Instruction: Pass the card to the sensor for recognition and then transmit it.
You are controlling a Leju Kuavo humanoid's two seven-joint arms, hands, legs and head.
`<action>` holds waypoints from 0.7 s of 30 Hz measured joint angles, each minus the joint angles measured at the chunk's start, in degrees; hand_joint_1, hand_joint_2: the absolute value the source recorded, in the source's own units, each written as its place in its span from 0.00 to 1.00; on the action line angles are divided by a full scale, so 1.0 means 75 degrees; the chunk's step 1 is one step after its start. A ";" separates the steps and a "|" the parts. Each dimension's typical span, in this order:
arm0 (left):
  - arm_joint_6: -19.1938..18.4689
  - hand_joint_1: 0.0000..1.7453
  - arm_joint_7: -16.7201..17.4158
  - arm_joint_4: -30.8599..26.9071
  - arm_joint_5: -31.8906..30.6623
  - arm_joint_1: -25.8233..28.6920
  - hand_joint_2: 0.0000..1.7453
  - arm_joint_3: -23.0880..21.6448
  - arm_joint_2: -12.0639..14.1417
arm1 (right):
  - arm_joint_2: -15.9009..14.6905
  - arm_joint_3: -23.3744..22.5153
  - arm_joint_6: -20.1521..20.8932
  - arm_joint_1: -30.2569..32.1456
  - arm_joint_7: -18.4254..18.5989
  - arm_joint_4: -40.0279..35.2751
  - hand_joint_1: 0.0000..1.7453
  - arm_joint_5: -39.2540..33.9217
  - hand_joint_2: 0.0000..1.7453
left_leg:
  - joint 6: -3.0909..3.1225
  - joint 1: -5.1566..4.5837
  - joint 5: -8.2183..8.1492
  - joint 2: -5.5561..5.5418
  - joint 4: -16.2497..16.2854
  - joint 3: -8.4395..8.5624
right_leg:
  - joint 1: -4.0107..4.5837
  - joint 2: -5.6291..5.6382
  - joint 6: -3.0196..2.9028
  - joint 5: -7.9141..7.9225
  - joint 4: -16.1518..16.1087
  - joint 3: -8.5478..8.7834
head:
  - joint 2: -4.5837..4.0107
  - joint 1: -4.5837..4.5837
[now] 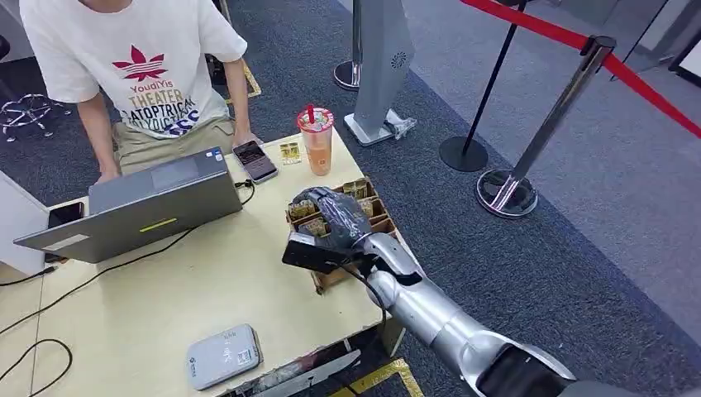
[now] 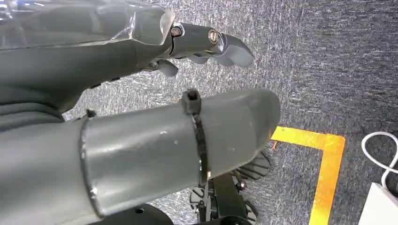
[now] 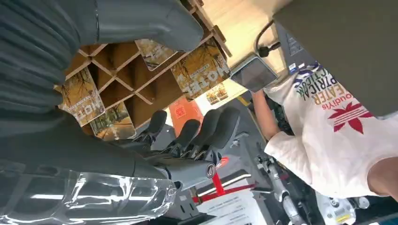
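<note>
A: Going across the pale wooden table (image 1: 165,298) from its left edge, what is sitting there?

B: A grey open laptop (image 1: 140,211) is standing near the far left corner, with a person in a white printed T-shirt (image 1: 136,62) leaning over it. A flat grey card reader with a white label (image 1: 221,356) is lying at the near edge; that is probably the sensor. A dark smartphone (image 1: 255,160) and an orange drink in a clear lidded cup (image 1: 317,139) are sitting along the far edge.

A: And the cards?

B: They are standing upright in a brown cardboard divider box (image 1: 364,207) at the right edge. The yellow-brown printed hotel cards (image 3: 199,70) are filling several of its compartments.

A: What is the robot doing?

B: Its right hand (image 1: 335,217) is hovering over that box with fingers (image 3: 206,126) spread and nothing between them. The left hand (image 2: 211,44) is hanging over the grey carpet, and whether its fingers are curled or apart cannot be told.

A: So no card is taken yet. What could go wrong?

B: The cards are packed close in narrow cells, so thick fingers could be pinching two at once or bumping a divider and shoving the light box toward the table's right edge. A thin, slick card could also be slipping from a shallow pinch while travelling to the reader.
</note>
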 joint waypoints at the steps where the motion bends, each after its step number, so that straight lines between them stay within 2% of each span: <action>1: 0.0000 0.00 0.0000 0.0000 0.0000 0.0000 0.00 0.0000 0.0000 | 0.0000 0.0000 -0.0006 -0.0002 0.0018 0.0015 0.48 0.0032 1.00 | 0.0000 0.0000 0.0000 0.0000 0.0000 0.0000 | 0.0000 0.0000 0.0000 0.0000 0.0000 0.0000 | 0.0000 0.0000; 3: 0.0000 0.00 0.0000 0.0000 0.0000 0.0000 0.00 0.0000 0.0000 | 0.0000 0.0000 -0.0041 -0.0004 0.0082 0.0038 0.53 0.0213 1.00 | 0.0000 0.0000 0.0000 0.0000 0.0000 0.0000 | 0.0000 0.0000 0.0000 0.0000 0.0000 0.0000 | 0.0000 0.0000; 6: 0.0000 0.00 0.0000 0.0000 0.0000 0.0000 0.00 0.0000 0.0000 | -0.0015 0.0000 -0.0105 -0.0004 0.0198 0.0038 0.48 0.0486 1.00 | 0.0000 0.0000 0.0000 0.0000 0.0000 0.0000 | 0.0000 0.0000 0.0000 0.0000 0.0000 0.0000 | 0.0000 0.0000; 10: -0.0003 0.00 0.0000 0.0000 -0.0020 0.0000 0.00 0.0000 0.0000 | -0.0058 0.0000 -0.0224 0.0003 0.0338 0.0020 0.53 0.0871 1.00 | 0.0000 0.0000 0.0000 0.0000 0.0000 0.0001 | 0.0000 0.0000 0.0000 0.0000 0.0000 0.0000 | 0.0000 0.0000; 21: -0.0026 0.00 -0.0009 0.0000 -0.0050 0.0001 0.00 0.0000 0.0000 | -0.0134 0.0003 -0.0271 0.0086 0.0455 -0.0044 0.48 0.1093 1.00 | 0.0000 0.0000 0.0000 0.0000 0.0000 0.0000 | 0.0000 0.0000 0.0000 0.0000 0.0000 0.0000 | 0.0000 0.0000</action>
